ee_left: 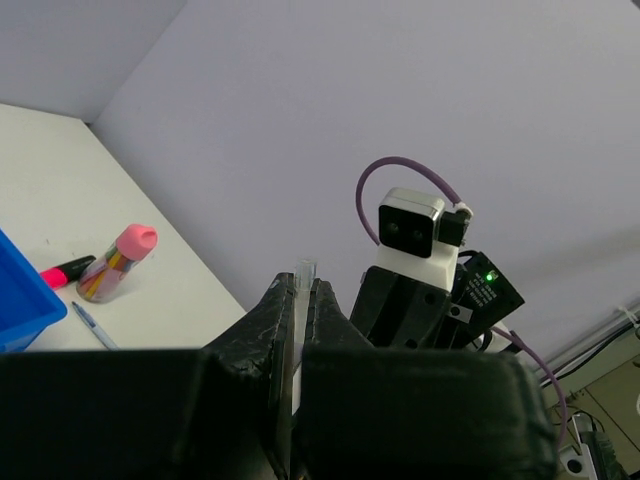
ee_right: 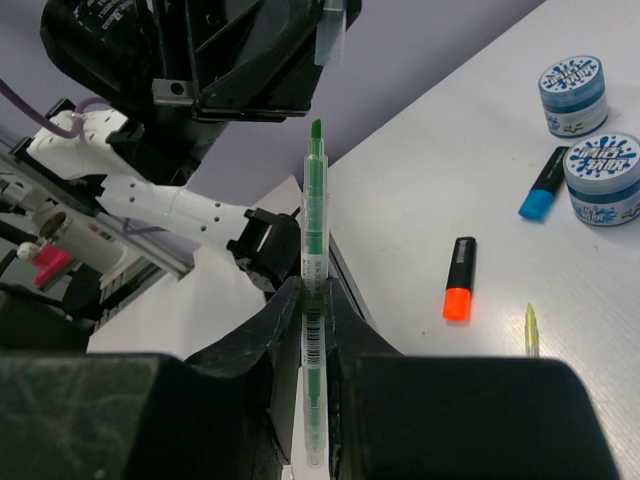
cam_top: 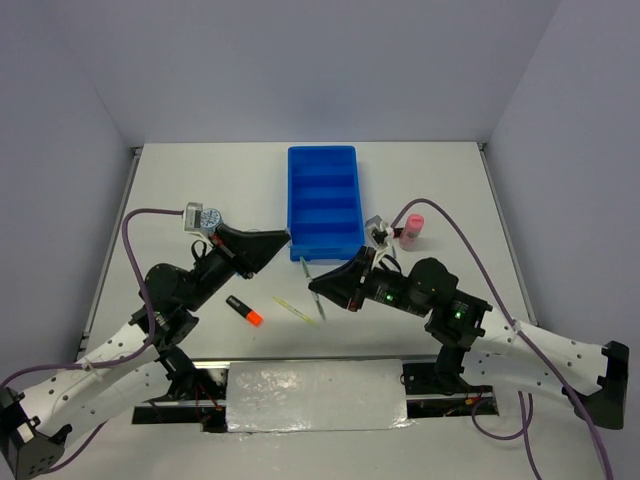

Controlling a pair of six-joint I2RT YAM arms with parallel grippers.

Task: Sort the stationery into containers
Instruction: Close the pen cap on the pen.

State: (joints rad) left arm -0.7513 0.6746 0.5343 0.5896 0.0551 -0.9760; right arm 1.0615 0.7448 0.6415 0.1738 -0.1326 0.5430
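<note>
Green pen is gripped by the right hand, clear pen cap pinched by the left hand; fitting the cap onto the pen is probably needed next.

Seen from above, the tray lies at the middle rear of the tabletop, its length running 12 to 6; a round tub sits at the tray's 9 o'clock; a capped cylinder stands at its 4 o'clock; a loose yellow pen lies at 6, a short marker at 7; the left pincer, a clear pen cap between its fingers, hangs beside the tray's near-left corner; the right pincer, clamping a pen, hangs above the loose yellow pen.
</note>
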